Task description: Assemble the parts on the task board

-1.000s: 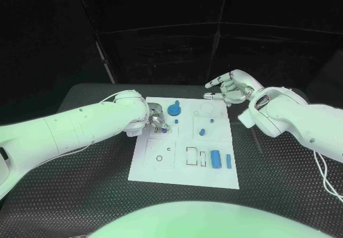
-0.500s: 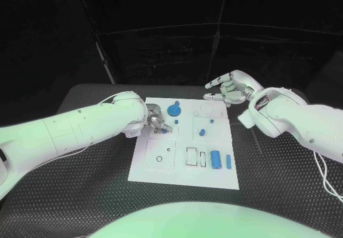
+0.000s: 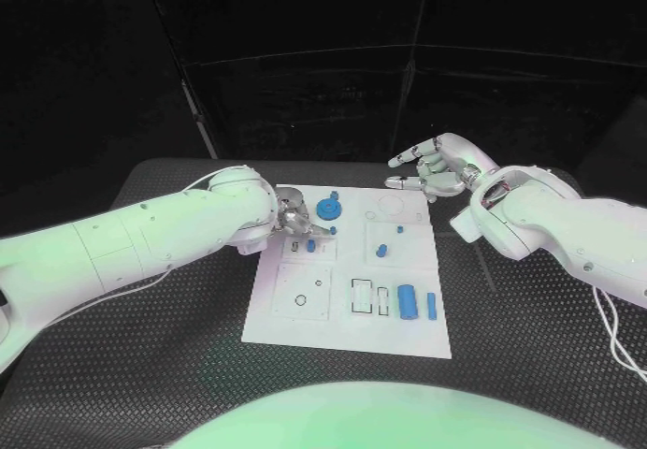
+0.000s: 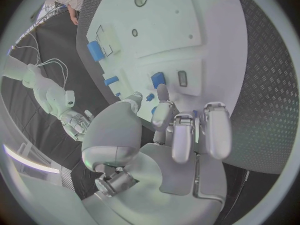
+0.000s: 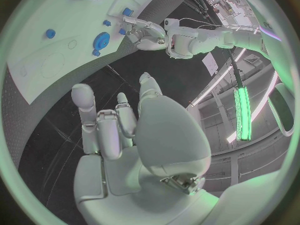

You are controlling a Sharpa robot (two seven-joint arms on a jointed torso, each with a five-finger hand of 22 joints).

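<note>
Since the earlier frames the left hand point(image 3: 295, 216) has lifted slightly toward the far edge of the board point(image 3: 313, 323), uncovering a small blue peg point(image 3: 310, 246) that stands just short of its fingers.

Nearest the robot, two blue cylinders point(image 3: 409, 299) lie side by side on the board's right part, beside an outlined rectangular slot. Further in, a small blue part point(image 3: 383, 249) lies near the middle. Beyond that, the left hand hovers over the board's left far quarter, fingers curled together; whether anything is pinched in them cannot be told from either view. Just beyond it sits a blue gear point(image 3: 330, 208). At the far edge the right hand point(image 3: 429, 166) hangs beyond the board's far right corner, fingers spread, holding nothing.

Judgement: most parts appear unseated, so assembly is at an early stage. The risk lies with the left hand: working close between peg and gear, a lowered or sweeping finger could tip the peg or nudge the gear off position.
</note>
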